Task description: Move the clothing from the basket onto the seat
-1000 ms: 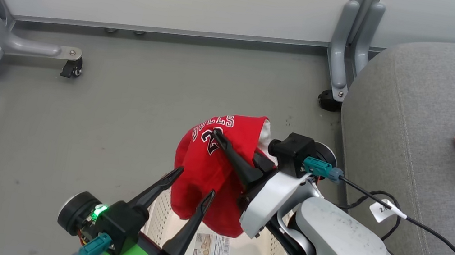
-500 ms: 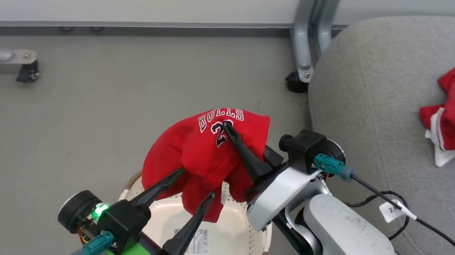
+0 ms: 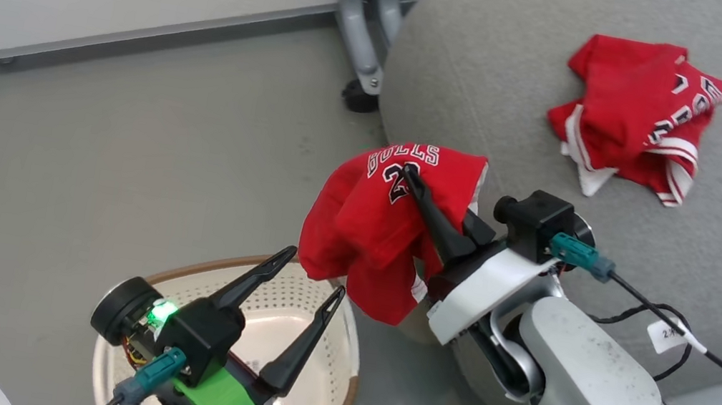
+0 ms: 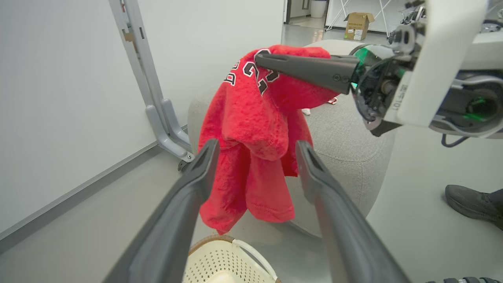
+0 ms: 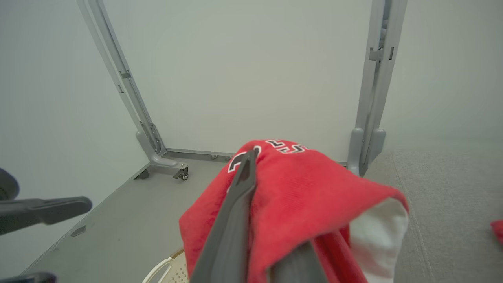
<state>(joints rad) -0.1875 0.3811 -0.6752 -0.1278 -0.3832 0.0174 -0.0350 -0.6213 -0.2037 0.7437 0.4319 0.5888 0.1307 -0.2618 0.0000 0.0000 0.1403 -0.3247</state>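
A red garment (image 3: 370, 233) with white lettering hangs from my right gripper (image 3: 412, 178), which is shut on its top fold. It hangs in the air between the basket (image 3: 340, 402) and the front edge of the grey seat (image 3: 496, 79). A second red garment (image 3: 636, 108) lies crumpled on the seat. My left gripper (image 3: 315, 271) is open above the basket with nothing in it. In the left wrist view the garment (image 4: 251, 129) hangs just beyond my open fingers (image 4: 196, 184), above the basket's rim (image 4: 220, 239). In the right wrist view the cloth (image 5: 310, 188) drapes over my fingers (image 5: 235, 204).
A grey partition leg (image 3: 361, 21) with a castor (image 3: 359, 97) stands by the seat's left corner. A black cable with a white tag (image 3: 669, 337) trails from my right wrist. A person's dark shoe (image 4: 471, 202) rests on the floor right of the seat.
The head camera has swung right, so more of the seat is in view. My right gripper has carried the garment from over the basket toward the seat's edge. My left gripper has stayed open.
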